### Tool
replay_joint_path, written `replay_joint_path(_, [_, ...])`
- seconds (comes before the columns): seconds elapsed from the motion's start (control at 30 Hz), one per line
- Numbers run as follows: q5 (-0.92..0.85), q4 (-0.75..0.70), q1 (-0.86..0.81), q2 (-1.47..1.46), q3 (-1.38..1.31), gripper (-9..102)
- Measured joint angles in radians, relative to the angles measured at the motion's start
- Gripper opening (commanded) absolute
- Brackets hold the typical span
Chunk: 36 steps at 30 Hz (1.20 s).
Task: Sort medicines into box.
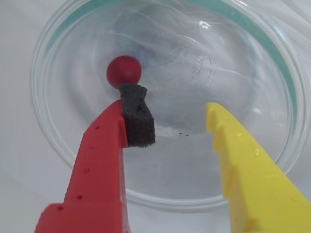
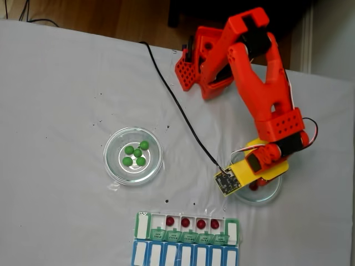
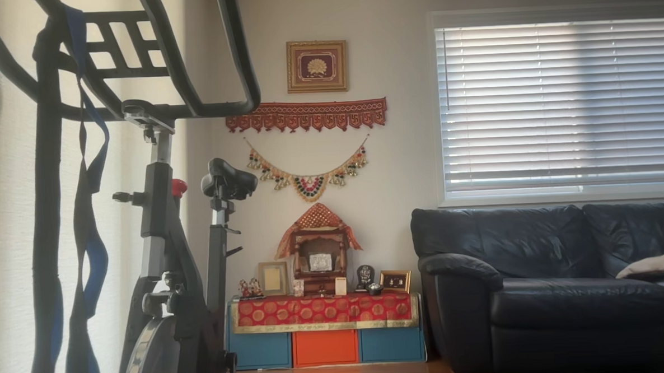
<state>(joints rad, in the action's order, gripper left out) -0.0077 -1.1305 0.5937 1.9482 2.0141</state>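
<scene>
We are looking down through the wrist view at the gripper (image 1: 170,116), whose jaws are standing wide apart over a clear round glass dish (image 1: 73,160). One finger (image 1: 97,165) is red and carries a dark foam pad (image 1: 137,116) at its tip; the other finger (image 1: 248,170) is yellow and bare. A single dark red ball (image 1: 124,71) — smooth, matte, pea-round — is sitting on the dish floor just beyond the foam pad's tip, touching or nearly touching it, and well apart from the yellow finger. Nothing is lying between the jaws.

In the fixed view we are seeing the orange arm (image 2: 260,83) reaching down over that same dish (image 2: 272,194) on the white tabletop (image 2: 55,83). Away from the jaws, toward the picture's left, a second glass dish (image 2: 113,166) is holding five glossy green balls (image 2: 136,154) clustered together. Below the gripper in that picture, the green-lidded pill organizer row (image 2: 188,237) is lying with lids open — four dark red balls (image 2: 185,222) are each sitting in their own white compartment. A blue-lidded row (image 2: 183,256) is lying right against it on the far side from the jaws.
</scene>
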Motion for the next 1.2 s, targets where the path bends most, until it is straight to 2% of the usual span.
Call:
replay_joint_path(0.6, [-0.029,0.080,0.000,0.003,0.026,19])
replay_joint_path(1.2, [-0.064,0.140,-0.003,0.097,0.064,22])
